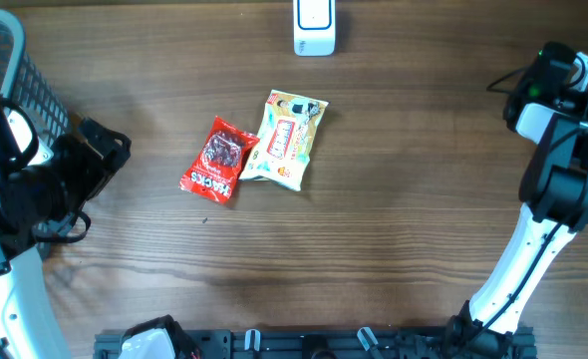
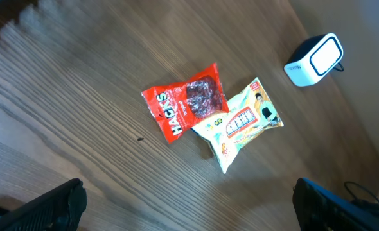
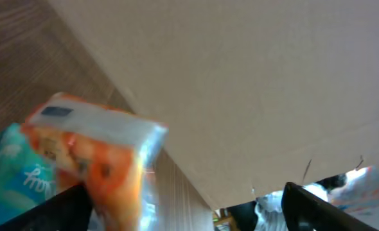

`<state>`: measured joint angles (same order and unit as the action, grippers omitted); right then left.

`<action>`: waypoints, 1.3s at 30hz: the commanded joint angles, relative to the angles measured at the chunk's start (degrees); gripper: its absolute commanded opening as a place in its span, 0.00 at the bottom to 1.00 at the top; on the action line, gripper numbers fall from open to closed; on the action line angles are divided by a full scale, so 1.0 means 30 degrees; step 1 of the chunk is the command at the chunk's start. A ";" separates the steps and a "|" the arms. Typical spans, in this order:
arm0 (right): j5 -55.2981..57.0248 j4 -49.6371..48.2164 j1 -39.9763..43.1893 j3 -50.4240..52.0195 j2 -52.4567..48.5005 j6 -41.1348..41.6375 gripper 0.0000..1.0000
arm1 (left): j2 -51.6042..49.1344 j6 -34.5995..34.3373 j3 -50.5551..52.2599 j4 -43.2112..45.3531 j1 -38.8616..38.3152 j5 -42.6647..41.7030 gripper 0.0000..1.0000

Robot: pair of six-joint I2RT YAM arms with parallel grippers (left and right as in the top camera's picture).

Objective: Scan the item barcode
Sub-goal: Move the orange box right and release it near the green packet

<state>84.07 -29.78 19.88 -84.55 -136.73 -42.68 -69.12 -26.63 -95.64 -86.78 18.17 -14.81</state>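
Red packet touching yellow packet mid-tabletop, scanner at far edge; left gripper spread wide, empty; right gripper parted beside blurred orange packet; likely snag: pinching both adjoining packets together, hiding the barcode.

In the right wrist view an orange and white packet at 9 o'clock is smeared by blur, the teal pack beside it is cut by the left edge, and the right gripper's fingers show only as dark tips at 7 and 5 o'clock. From overhead we find the white scanner at 12 o'clock and the mesh basket at 10 o'clock cropped, and the print on the yellow bag too small to read.
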 commanded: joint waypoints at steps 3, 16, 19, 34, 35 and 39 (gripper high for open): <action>-0.1887 0.3949 -0.0401 0.0160 -0.0219 0.2718 1.00 | 0.0000 0.0306 -0.0073 0.0044 0.0124 0.0117 1.00; -0.4823 1.0287 -0.1982 0.0138 0.1413 0.6812 1.00 | 0.0000 0.0306 -0.0073 0.0044 0.0124 0.0117 1.00; -0.8357 1.3413 -0.3024 0.0138 0.3286 0.8932 1.00 | 0.0000 0.0306 -0.0073 0.0044 0.0124 0.0117 1.00; -4.4872 2.3423 -0.5056 0.0146 1.0455 2.0771 1.00 | 0.0000 0.0306 -0.0073 0.0044 0.0124 0.0117 1.00; -4.4916 2.4064 -0.5435 0.0153 1.0411 2.0706 1.00 | 0.0000 0.0306 -0.0073 0.0044 0.0124 0.0117 1.00; -4.1455 2.5332 -0.7577 0.0160 1.0397 2.0728 1.00 | 0.0000 0.0306 -0.0073 0.0044 0.0124 0.0117 1.00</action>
<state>-41.19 44.88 1.52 -83.92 -106.50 18.39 -69.12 -26.63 -95.64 -86.78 18.17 -14.81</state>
